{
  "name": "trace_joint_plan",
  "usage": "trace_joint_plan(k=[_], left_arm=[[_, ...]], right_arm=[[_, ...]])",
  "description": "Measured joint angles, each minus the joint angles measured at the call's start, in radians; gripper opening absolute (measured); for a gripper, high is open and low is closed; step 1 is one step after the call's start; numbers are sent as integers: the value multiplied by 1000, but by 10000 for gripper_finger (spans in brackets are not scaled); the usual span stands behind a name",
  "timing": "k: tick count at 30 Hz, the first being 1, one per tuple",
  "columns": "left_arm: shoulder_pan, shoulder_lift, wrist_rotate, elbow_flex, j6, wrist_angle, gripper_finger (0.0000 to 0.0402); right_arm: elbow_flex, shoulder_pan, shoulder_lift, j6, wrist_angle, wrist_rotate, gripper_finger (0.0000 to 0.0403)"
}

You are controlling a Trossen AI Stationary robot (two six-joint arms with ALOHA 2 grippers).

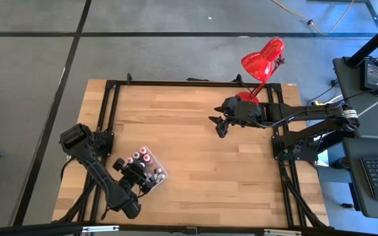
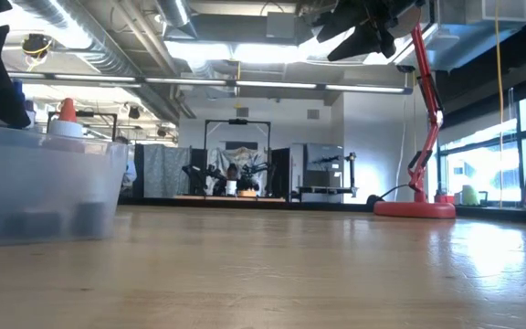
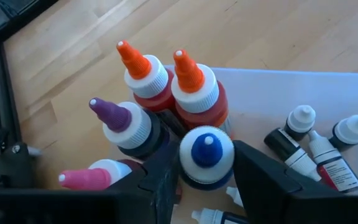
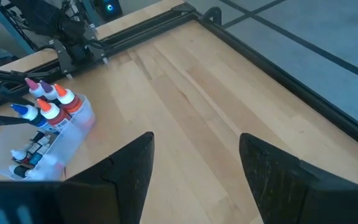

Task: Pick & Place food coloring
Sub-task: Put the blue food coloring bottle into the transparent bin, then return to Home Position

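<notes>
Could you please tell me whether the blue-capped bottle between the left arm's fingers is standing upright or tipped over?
Upright: the dark dropper bottle with the blue cap points its tip toward the wrist camera, inside the clear plastic tray, with the left tool around it.

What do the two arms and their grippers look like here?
Both arms are black, built of jointed links with exposed black cables along them. The left gripper has two broad, flat, matte black fingers; the right gripper has the same dark wedge-shaped pair. No markings show.
</notes>
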Motion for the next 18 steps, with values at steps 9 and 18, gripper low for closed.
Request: trace_joint_plan(k=[9,18], left_arm=[[18,0,-2,0,9,-8,186],[26,-28,-1,0,8,-92,213]], right_arm=[[0,0,0,0,0,0,238],[0,0,0,-1,-1,-8,238]])
